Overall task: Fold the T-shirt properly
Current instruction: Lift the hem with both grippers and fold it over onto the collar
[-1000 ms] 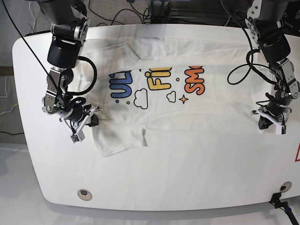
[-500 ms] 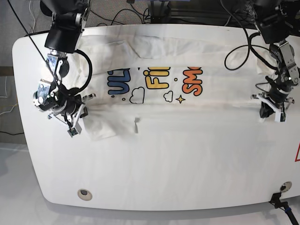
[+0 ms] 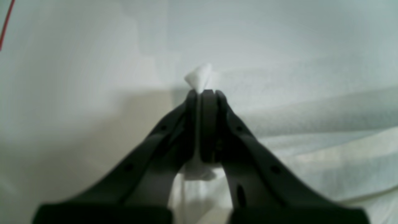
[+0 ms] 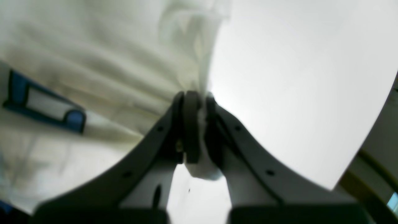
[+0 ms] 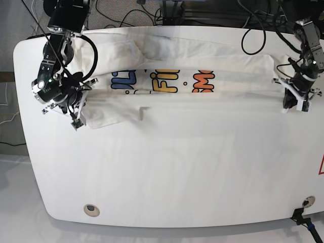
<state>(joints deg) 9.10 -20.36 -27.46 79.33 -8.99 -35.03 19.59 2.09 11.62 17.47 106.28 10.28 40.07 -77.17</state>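
The white T-shirt [image 5: 202, 53] lies across the far part of the white table [image 5: 177, 167], with its blue, yellow and orange print [image 5: 162, 81] partly showing along a fold. My right gripper [image 5: 79, 120] is at the shirt's left end and is shut on a bunch of its cloth [image 4: 192, 40]; blue print [image 4: 43, 109] shows beside it. My left gripper [image 5: 292, 103] is at the shirt's right end and is shut on a corner of the cloth [image 3: 199, 76].
Cables hang behind the table's far edge [image 5: 131, 15]. A round hole [image 5: 91, 208] sits near the front left of the table. A red mark [image 5: 321, 167] is at the right edge, and a black fitting [image 5: 304, 217] is at the front right corner.
Both grippers have moved toward the far edge, each holding the cloth. The shirt's near part has come along, and the print shows less.
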